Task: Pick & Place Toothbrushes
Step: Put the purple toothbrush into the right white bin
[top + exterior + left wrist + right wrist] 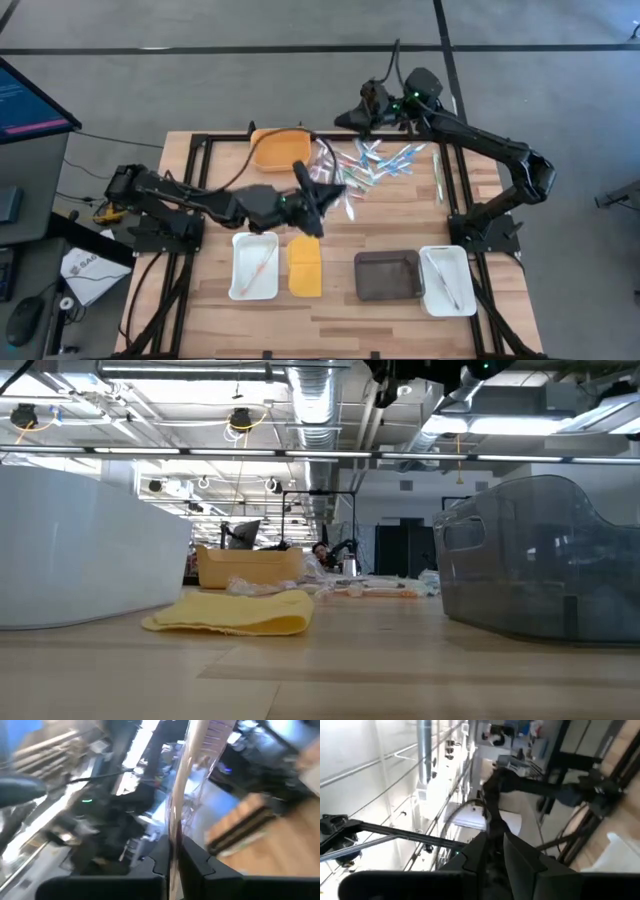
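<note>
The left claw (318, 190), above the middle of the wooden counter (340, 305), is pressed together on a thin pink-and-clear plastic toothbrush (186, 775) that stands up between its fingers. Just beyond it lies the scattered heap of pink, green, blue and clear toothbrushes (380, 162). The right claw (368, 105) hangs past the counter's far edge; its grip cannot be told.

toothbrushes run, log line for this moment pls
left gripper: shut on toothbrush, above pile | right gripper: raised, table's far edge | white trays: one toothbrush each
</note>
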Action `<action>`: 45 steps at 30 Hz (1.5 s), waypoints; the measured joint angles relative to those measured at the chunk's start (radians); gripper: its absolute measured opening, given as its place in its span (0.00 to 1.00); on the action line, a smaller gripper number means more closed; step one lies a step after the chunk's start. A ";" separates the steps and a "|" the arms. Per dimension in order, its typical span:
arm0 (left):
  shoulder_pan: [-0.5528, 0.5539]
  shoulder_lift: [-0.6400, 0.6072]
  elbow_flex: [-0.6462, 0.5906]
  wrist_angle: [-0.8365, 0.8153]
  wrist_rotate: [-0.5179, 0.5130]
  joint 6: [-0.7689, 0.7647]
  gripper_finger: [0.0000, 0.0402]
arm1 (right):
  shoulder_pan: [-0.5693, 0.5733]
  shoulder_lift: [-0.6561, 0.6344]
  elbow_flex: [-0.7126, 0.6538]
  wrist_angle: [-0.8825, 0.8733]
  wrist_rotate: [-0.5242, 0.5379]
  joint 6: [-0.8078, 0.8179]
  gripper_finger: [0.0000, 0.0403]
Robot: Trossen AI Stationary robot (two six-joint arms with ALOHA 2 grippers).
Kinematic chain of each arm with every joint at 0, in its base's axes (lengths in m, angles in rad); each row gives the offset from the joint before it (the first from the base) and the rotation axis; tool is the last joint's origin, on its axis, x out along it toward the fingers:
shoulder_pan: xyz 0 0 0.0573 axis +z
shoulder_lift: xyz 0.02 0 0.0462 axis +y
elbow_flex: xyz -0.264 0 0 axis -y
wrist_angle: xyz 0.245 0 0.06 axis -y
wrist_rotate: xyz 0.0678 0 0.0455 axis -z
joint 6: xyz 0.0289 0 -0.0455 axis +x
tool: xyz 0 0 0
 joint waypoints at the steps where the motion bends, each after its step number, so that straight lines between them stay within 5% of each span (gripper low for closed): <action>1: -0.001 -0.005 0.003 0.009 -0.009 -0.001 0.02 | 0.000 0.002 -0.001 -0.003 -0.004 0.009 0.15; 24: -0.008 -0.003 0.003 0.003 -0.061 -0.074 0.02 | 0.004 0.001 -0.001 -0.009 -0.032 -0.002 0.15; 32: -0.006 -0.046 0.004 -0.072 -0.033 -0.469 0.02 | 0.008 0.001 -0.002 0.001 -0.025 -0.096 0.15; 45: 0.097 -0.220 0.004 -0.221 0.266 -1.076 0.02 | 0.048 0.005 -0.002 -0.035 -0.005 -0.191 0.15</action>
